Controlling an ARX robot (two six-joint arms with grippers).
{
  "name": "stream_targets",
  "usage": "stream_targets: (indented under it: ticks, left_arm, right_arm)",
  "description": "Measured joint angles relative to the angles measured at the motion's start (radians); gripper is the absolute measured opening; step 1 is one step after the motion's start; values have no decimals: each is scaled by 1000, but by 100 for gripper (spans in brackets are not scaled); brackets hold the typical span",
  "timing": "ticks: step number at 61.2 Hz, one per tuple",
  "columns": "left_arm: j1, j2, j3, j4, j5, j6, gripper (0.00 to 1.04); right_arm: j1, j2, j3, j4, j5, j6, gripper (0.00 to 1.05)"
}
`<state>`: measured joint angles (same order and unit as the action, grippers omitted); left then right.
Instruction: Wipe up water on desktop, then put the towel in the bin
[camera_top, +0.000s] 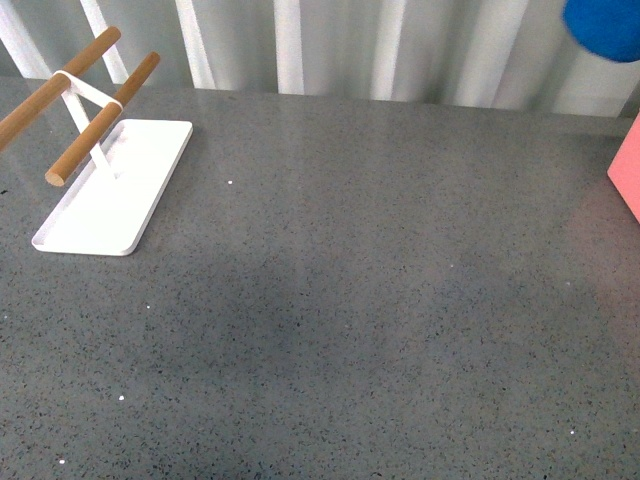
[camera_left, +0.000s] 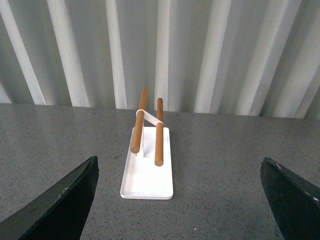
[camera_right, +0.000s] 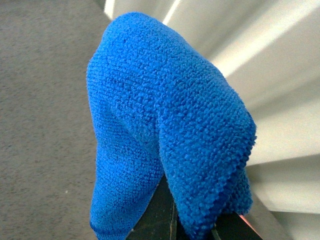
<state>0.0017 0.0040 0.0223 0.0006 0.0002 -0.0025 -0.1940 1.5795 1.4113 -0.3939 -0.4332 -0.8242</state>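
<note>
The right arm is raised high at the far right, and its right pincer (camera_right: 191, 226) is clamped on the towel (camera_right: 165, 125). The dark fingers (camera_right: 156, 216) pinch a fold from beneath, and the cloth drapes over them like a hood. The towel is thick, bright blue terry with a nubbly looped pile, doubled into layers with a stitched edge showing at the lower hem. From the front only a rounded blue lump of it (camera_top: 605, 25) shows in the upper right corner, hanging clear of the counter (camera_top: 350, 300). The bin (camera_top: 628, 175) lies lower at the right edge, a smooth, salmon-pink, straight-sided corner; whether the towel hangs directly over it I cannot tell.

The left pincer (camera_left: 177, 210) hangs low over the counter, its two black, wedge-shaped fingers (camera_left: 60, 205) spread wide with nothing between them.

The counter is flat, dark grey stone-look with fine speckles and a faint sheen. On its far left stands a flat white tray (camera_top: 110, 205) with rounded corners, carrying two round wooden bars (camera_top: 100, 120) tilted on a white bracket. Behind hangs a pleated white curtain (camera_top: 400, 50).
</note>
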Motion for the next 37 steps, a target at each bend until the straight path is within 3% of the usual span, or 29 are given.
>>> stream_targets:
  ticks: [21,37]
  left_arm:
    - [0,0,0,0,0,0,98]
    - [0,0,0,0,0,0,98]
  right_arm:
    - [-306,-3,119,-76,-90,6,3]
    - [-390,16,8,-58,-109,11,3]
